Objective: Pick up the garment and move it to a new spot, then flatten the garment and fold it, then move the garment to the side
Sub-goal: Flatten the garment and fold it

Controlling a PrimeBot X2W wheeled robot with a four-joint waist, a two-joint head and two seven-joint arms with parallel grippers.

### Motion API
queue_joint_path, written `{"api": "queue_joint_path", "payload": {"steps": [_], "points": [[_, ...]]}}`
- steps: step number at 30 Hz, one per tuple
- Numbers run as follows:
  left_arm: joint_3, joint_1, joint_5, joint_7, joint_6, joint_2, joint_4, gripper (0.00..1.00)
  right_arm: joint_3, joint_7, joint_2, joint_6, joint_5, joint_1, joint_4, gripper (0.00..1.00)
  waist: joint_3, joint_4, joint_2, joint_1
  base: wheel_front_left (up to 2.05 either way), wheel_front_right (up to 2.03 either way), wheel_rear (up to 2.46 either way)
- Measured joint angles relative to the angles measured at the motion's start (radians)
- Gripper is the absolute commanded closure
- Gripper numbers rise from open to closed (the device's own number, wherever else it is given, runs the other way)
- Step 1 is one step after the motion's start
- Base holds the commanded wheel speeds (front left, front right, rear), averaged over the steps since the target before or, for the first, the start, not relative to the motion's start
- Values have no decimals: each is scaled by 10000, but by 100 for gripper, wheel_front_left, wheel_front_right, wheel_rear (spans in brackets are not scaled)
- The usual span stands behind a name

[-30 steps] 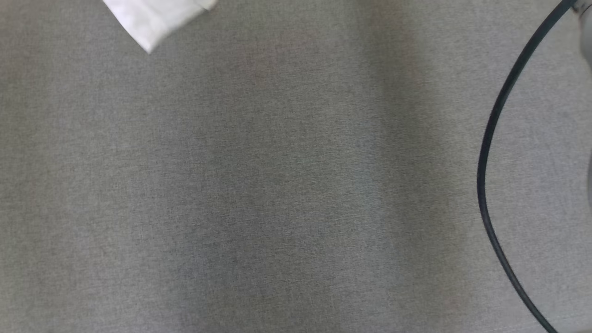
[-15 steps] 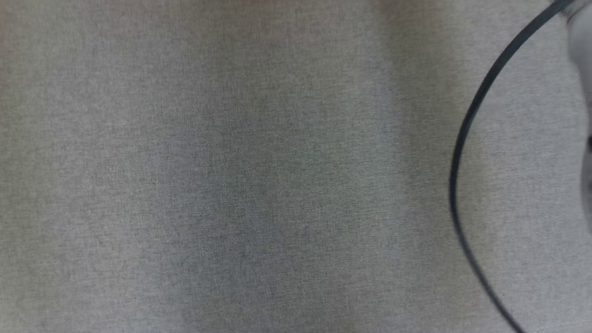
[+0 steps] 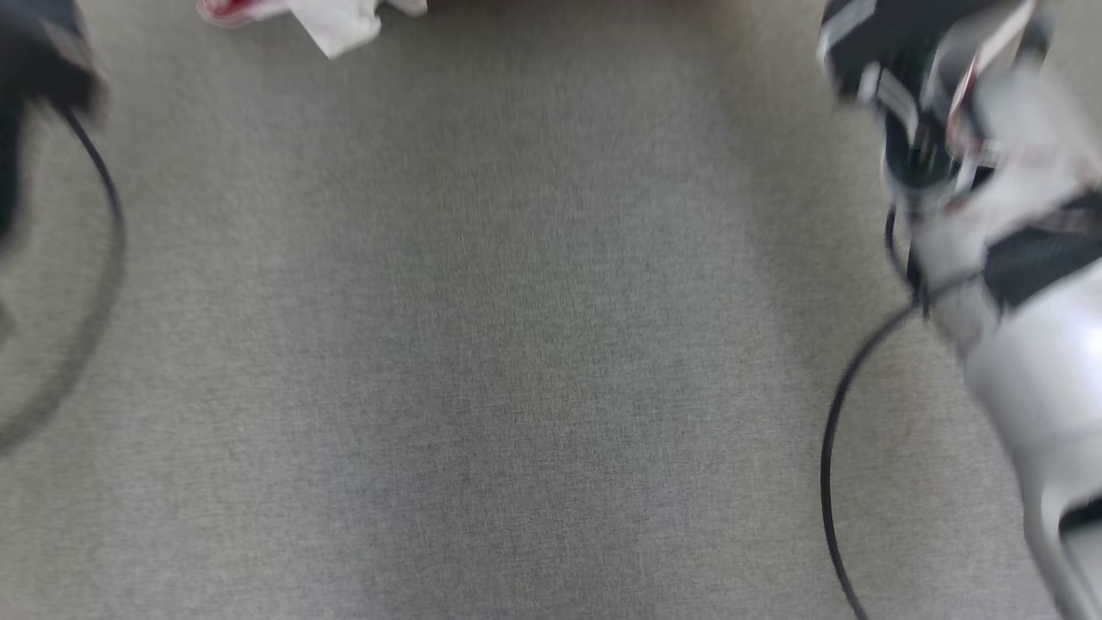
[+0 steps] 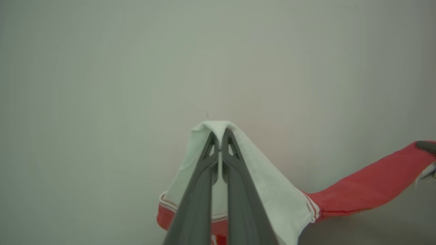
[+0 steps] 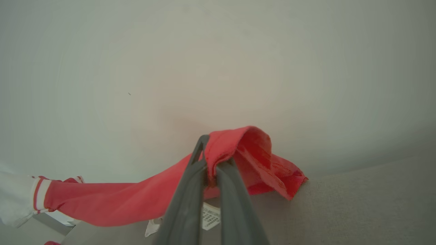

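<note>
Pinching white end of garment [image 4: 272, 190]: your left gripper [image 4: 220, 136], jaws tight, middle of left wrist frame. Your right gripper [image 5: 211, 156] pinches red end, middle of right wrist frame. Bit of garment shows upper left of head frame.

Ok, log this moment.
left claw: shut on garment, white end | right claw: shut on red end | garment: strung between claws

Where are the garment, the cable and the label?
garment [image 4: 272, 194]: left wrist view, on its white panel.
cable [image 3: 825, 469]: head view, on the black loop's left bend.
label [image 5: 210, 215]: right wrist view, on the printed white tag.
</note>
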Motion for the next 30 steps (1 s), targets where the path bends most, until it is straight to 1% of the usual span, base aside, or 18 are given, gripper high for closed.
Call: {"api": "queue_joint_path", "payload": {"steps": [4,7,11,16,20,21,25,30], "points": [[341,1911,-508,-79,832,506,-1503,100,263,67,-295,0,263,1511,-894,100,-475,6,0,-1,0,0,0],[451,3475,-700,-215,1517,709,-2537,100,336,56,-497,0,389,2536,-1513,100,-795,-9,-1,-1,0,0,0],[800,5367,-1097,-504,2295,767,-3689,100,153,6,-750,0,408,3887,-2138,100,-1178,-34,-1,-2,0,0,0],[1057,7510,-1273,-708,2895,362,-4606,100,-249,121,-894,0,451,5607,-2715,100,-1564,-35,-1,-2,0,0,0],[1319,8974,-1137,-727,3012,-142,-4846,100,-462,334,-922,0,119,6831,-3104,100,-1799,-14,-2,-2,0,0,0],[1450,9312,-1020,-727,3080,-314,-4905,100,-556,343,-903,0,42,7101,-3198,100,-1851,-11,-1,-2,0,0,0],[1914,10647,-612,-755,3066,-1139,-5181,100,-1080,518,-746,0,-334,8001,-3536,100,-2084,-9,-1,-1,0,0,0],[2330,11962,-167,-755,2798,-2150,-5210,100,-1781,1032,-591,0,-1018,9190,-3837,100,-2408,72,-2,-2,0,0,0]]}}
